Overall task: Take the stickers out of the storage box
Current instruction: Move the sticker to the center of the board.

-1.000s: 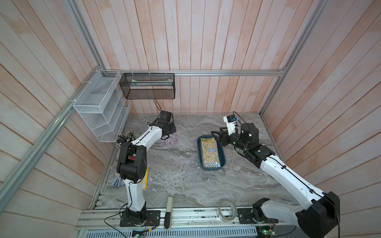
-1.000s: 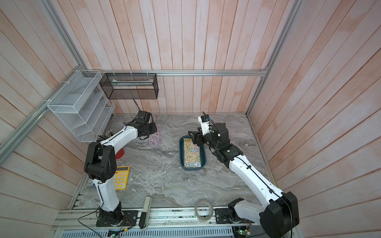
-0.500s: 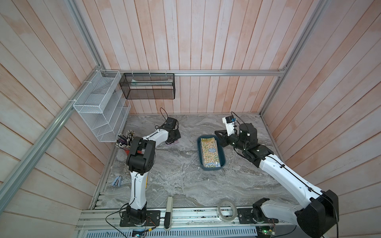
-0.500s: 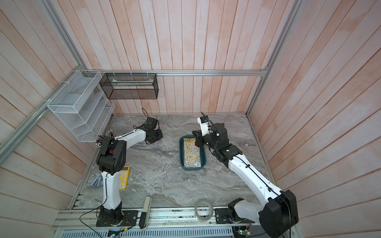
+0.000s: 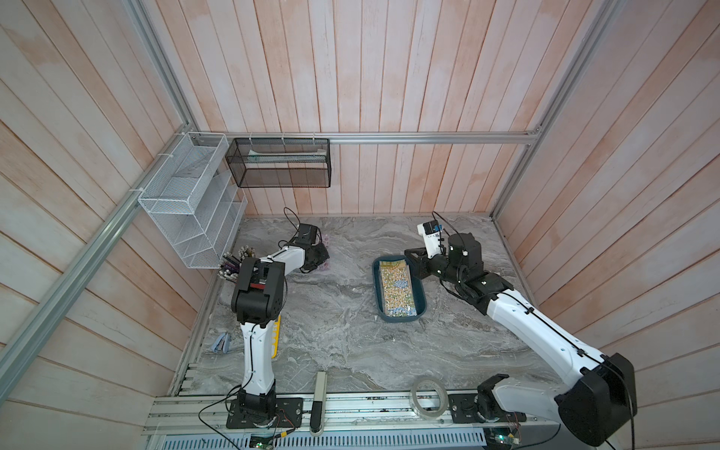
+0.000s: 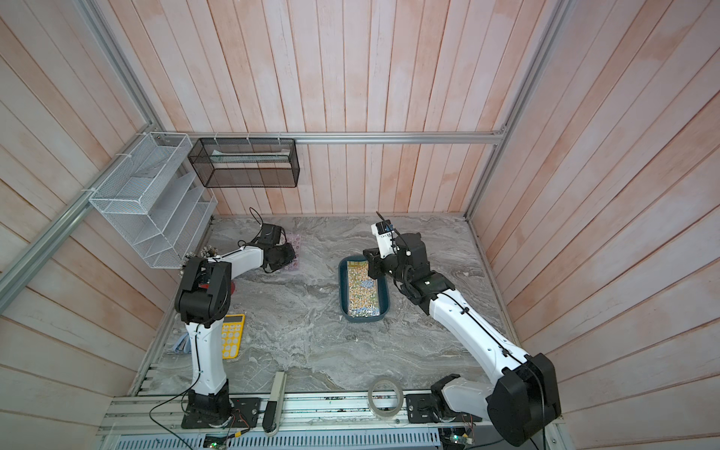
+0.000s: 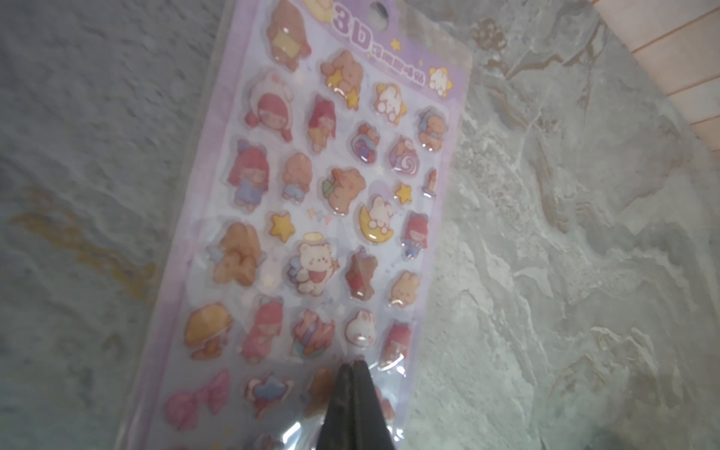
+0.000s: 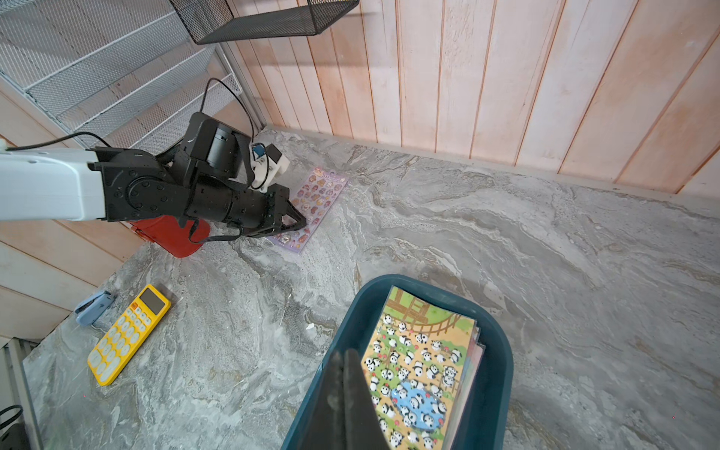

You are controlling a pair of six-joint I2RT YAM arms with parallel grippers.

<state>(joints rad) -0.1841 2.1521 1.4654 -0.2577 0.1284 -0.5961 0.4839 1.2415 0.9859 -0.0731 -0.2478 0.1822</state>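
Note:
The dark teal storage box (image 5: 420, 297) (image 6: 384, 297) (image 8: 502, 350) lies mid-table with a stack of stickers (image 5: 395, 288) (image 6: 362, 290) (image 8: 420, 362) in it, a panda sheet on top. My right gripper (image 8: 345, 352) (image 5: 408, 268) (image 6: 372, 272) is shut at the box's far end, its tips over the inner wall beside the stack, nothing seen between them. A purple sticker sheet (image 7: 331, 195) (image 8: 317, 202) (image 6: 295, 243) lies flat on the table at the back left. My left gripper (image 7: 352, 364) (image 8: 302, 225) (image 6: 290, 257) is shut with its tips on or just above that sheet.
A yellow calculator (image 6: 233, 335) (image 8: 128, 335) and a blue stapler (image 5: 221, 343) lie at the left edge, with a red object (image 8: 171, 237) and a pen holder (image 5: 233, 265) behind them. A tape roll (image 5: 428, 393) sits at the front. A white wire rack (image 5: 191, 206) and a black mesh basket (image 5: 278, 163) hang on the walls.
The right gripper has gone from open to shut at the box's far end. The left arm has folded in and lowered its shut gripper onto the purple sheet.

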